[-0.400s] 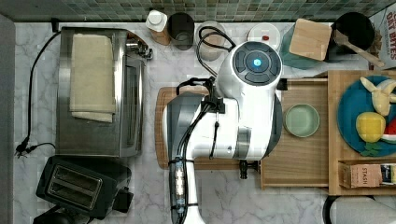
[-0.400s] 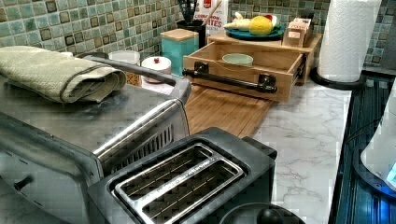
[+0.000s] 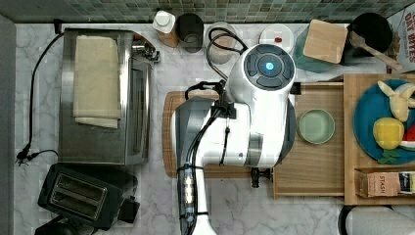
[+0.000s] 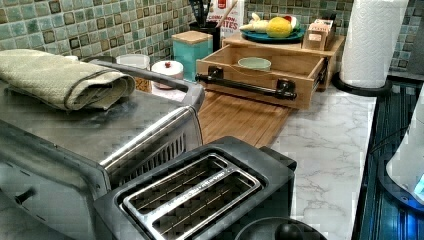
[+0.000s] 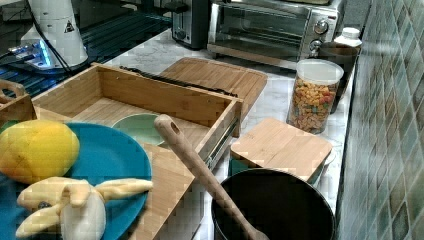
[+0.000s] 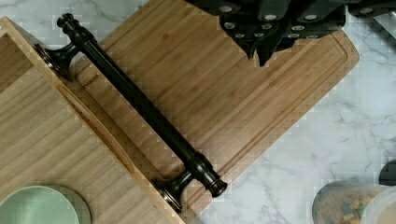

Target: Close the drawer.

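Observation:
The light-wood drawer (image 3: 313, 166) stands pulled out of its bamboo box, with a pale green bowl (image 3: 316, 126) inside. Its long dark bar handle (image 6: 140, 105) runs across the front, over the edge of a flat cutting board (image 6: 210, 93). In the left view the drawer (image 4: 250, 97) sticks out toward the board (image 4: 240, 117). My gripper (image 6: 261, 53) hangs above the cutting board, apart from the handle, its fingers close together and holding nothing. In the top view my white arm (image 3: 254, 112) covers the drawer's front.
A toaster oven (image 3: 103, 93) with a folded cloth and a black toaster (image 3: 83, 193) stand at the top view's left. Jars (image 3: 220, 39) line the tiled wall. A blue plate (image 3: 364, 112) of fruit sits on the box. A paper towel roll (image 4: 372, 40) stands beside it.

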`<act>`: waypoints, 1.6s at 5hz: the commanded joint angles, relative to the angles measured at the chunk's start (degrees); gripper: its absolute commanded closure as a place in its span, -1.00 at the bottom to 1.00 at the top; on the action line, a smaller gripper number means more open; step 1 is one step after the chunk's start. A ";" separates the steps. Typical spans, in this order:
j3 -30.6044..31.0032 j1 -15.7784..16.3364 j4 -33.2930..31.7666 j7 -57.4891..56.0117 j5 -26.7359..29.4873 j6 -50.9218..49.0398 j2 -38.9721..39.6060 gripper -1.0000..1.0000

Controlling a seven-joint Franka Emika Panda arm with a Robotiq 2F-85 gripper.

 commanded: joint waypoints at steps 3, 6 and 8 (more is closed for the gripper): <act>4.12 4.25 -16.14 -28.49 -5.80 14.43 -5.10 1.00; 4.34 6.30 -22.35 -27.34 -14.44 24.02 -1.20 1.00; 0.98 5.49 -25.30 -27.76 -18.99 31.27 2.16 1.00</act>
